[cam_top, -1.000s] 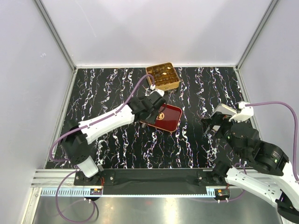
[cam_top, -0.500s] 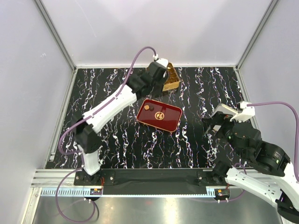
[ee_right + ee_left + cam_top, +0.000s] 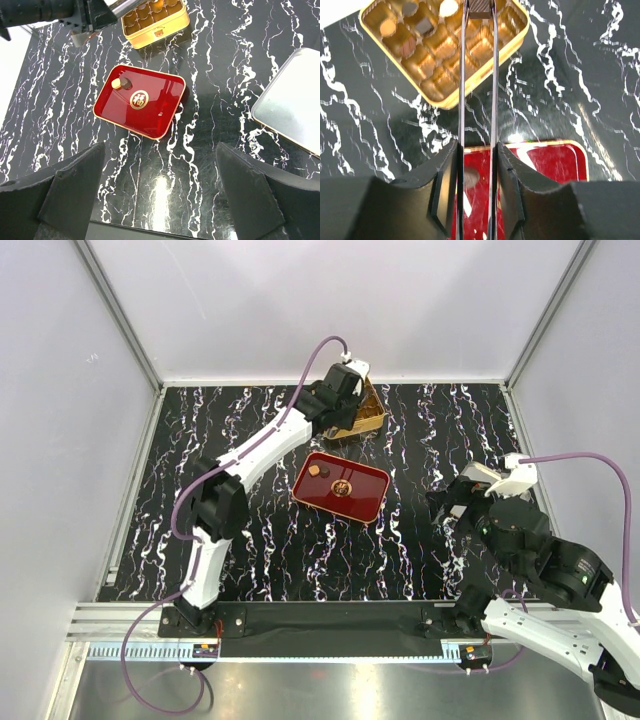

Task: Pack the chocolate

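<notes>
**Left gripper [image 3: 479,14] clamped on a chocolate [image 3: 480,6] over the gold tin [image 3: 445,102]; right gripper [image 3: 160,200] spread wide.**

On the black marbled table [image 3: 250,530], the left arm [image 3: 260,445] stretches to the tin at the far edge. The right gripper hangs at the near right, its jaws apart and holding nothing. The red tray [image 3: 155,112] lies just in front of the tin, with two small pieces [image 3: 119,82] in one corner. The pinched chocolate is square and dark, and it sits above the tin's cells [image 3: 432,47], several of which are filled.

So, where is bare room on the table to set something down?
Bare: between red tray and the table's near edge; right of gold tin. Crowded: over the tin, where the left end effector holds a chocolate.
</notes>
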